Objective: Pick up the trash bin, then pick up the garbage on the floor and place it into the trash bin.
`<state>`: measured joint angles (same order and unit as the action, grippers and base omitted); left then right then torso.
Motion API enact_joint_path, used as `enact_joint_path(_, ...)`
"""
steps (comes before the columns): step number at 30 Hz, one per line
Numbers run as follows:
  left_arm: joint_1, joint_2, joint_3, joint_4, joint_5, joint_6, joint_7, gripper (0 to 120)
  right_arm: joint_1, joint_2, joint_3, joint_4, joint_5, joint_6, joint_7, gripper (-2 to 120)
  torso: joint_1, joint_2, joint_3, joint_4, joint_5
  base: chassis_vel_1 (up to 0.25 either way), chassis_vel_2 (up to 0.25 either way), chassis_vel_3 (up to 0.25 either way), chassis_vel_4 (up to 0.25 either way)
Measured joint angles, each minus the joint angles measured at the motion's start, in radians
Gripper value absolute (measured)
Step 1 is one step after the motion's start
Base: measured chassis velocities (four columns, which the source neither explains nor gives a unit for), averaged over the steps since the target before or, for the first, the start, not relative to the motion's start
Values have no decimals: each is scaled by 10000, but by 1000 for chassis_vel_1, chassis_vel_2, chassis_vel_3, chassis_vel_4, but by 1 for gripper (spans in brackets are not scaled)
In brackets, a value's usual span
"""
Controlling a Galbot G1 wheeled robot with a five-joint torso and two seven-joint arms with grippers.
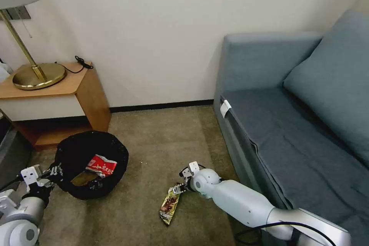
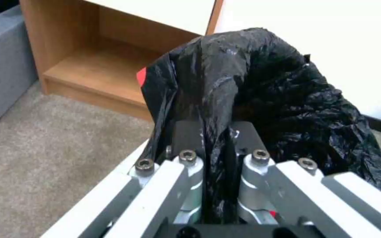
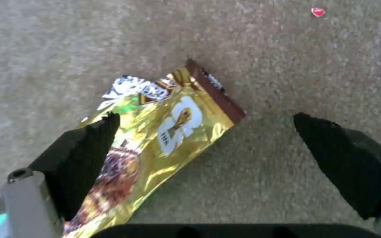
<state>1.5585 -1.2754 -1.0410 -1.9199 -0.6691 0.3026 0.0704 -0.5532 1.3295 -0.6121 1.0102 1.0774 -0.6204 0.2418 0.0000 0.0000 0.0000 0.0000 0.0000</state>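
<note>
The left gripper (image 1: 54, 172) is clenched on the rim of the trash bin (image 1: 92, 163); in the left wrist view its two fingers (image 2: 188, 138) pinch a fold of the black plastic bag between them. The bin sits low at the robot's left, tilted toward the camera, just in front of the wooden side table (image 1: 57, 100). Inside the bin two pieces of garbage are visible: one crushed red-and-white wrapper (image 1: 101, 165) and one brown paper piece (image 1: 82, 178) beside it.

One gold-brown snack wrapper (image 1: 169, 204) lies flat on the beige carpet (image 1: 153, 142), between the bin and the grey-blue sofa (image 1: 292, 123). The right gripper (image 1: 180, 189) is down at the upper end of this wrapper. In the right wrist view its two black fingers (image 3: 89, 145) are spread wide apart and hold nothing; one finger is over the edge of the wrapper (image 3: 164, 132), the other over bare carpet.

On the side table stands one brass lamp (image 1: 36, 73).
</note>
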Motion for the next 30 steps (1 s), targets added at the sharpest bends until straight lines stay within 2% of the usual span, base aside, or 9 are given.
enact_joint_path(12,13,43,-53,131,2,-85,51,5,-14,471,218,-835,-547,374,-291,100,-1,0,-1,-2,-2,0,0,0,0)
enact_joint_path(23,4,101,-97,194,-30,-111,74,5,-13,591,164,-972,-696,508,-359,100,-1,1,-2,-5,-4,0,0,0,0)
enact_joint_path(30,-29,134,-107,250,-47,-123,85,5,11,596,96,-980,-866,596,-430,88,-2,4,-4,-9,-9,0,0,0,0)
